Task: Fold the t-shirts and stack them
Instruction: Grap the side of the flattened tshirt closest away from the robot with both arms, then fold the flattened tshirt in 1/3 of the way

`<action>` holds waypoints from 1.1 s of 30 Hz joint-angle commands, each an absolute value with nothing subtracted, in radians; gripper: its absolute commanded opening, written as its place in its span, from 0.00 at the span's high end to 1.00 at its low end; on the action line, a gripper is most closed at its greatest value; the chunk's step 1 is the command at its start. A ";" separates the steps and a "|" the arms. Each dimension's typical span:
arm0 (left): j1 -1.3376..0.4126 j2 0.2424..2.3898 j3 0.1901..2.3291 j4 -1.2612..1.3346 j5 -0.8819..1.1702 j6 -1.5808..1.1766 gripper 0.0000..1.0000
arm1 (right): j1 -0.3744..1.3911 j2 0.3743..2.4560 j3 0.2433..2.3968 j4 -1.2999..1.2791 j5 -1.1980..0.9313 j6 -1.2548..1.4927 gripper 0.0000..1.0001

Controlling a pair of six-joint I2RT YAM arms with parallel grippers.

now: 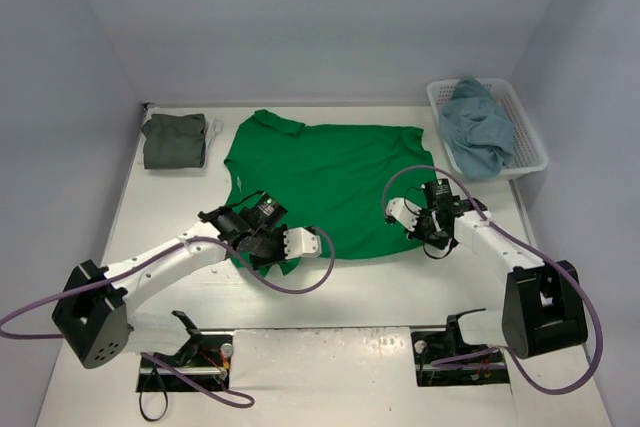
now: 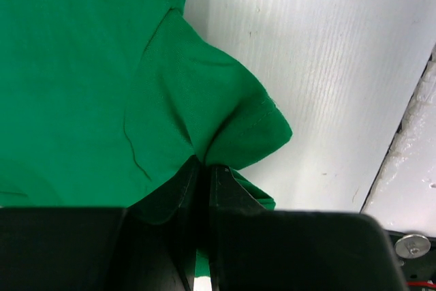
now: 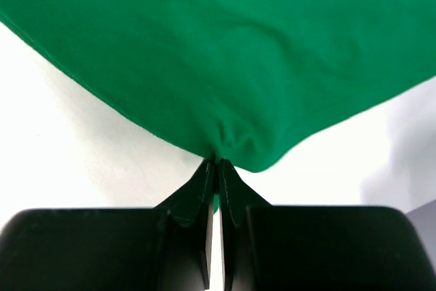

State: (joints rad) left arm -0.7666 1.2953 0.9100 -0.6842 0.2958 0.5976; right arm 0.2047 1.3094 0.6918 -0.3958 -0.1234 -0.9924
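Observation:
A bright green t-shirt point(image 1: 335, 182) lies spread flat in the middle of the table. My left gripper point(image 1: 252, 240) is at its near left corner, shut on a pinch of the green cloth point(image 2: 225, 134). At the near right edge, my right gripper point(image 1: 428, 227) is shut on the green hem point(image 3: 231, 127), which bunches at the fingertips. A dark olive-grey t-shirt point(image 1: 174, 139) sits folded at the far left, with a sliver of white cloth point(image 1: 213, 129) beside it. A dusty light blue t-shirt point(image 1: 478, 127) lies crumpled in the basket.
The white slatted basket point(image 1: 535, 152) stands at the far right, against the wall. Grey walls close in the table on three sides. The arm bases point(image 1: 90, 312) and cables sit at the near edge.

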 commanded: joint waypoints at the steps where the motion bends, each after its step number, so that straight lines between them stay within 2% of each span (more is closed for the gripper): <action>1: -0.770 1.247 0.948 -0.752 0.273 0.621 1.00 | 0.207 1.270 0.735 -0.425 -0.117 -1.022 1.00; 15: -0.735 1.276 1.002 -0.767 0.241 0.678 1.00 | 0.196 1.318 0.859 -0.426 -0.100 -1.058 1.00; 25: -0.549 1.396 1.155 -0.793 0.324 0.771 1.00 | 0.187 1.443 0.969 -0.423 -0.100 -1.071 1.00; 33: -0.469 1.519 1.285 -0.793 0.344 0.819 1.00 | 0.155 1.531 1.051 -0.419 -0.104 -1.094 1.00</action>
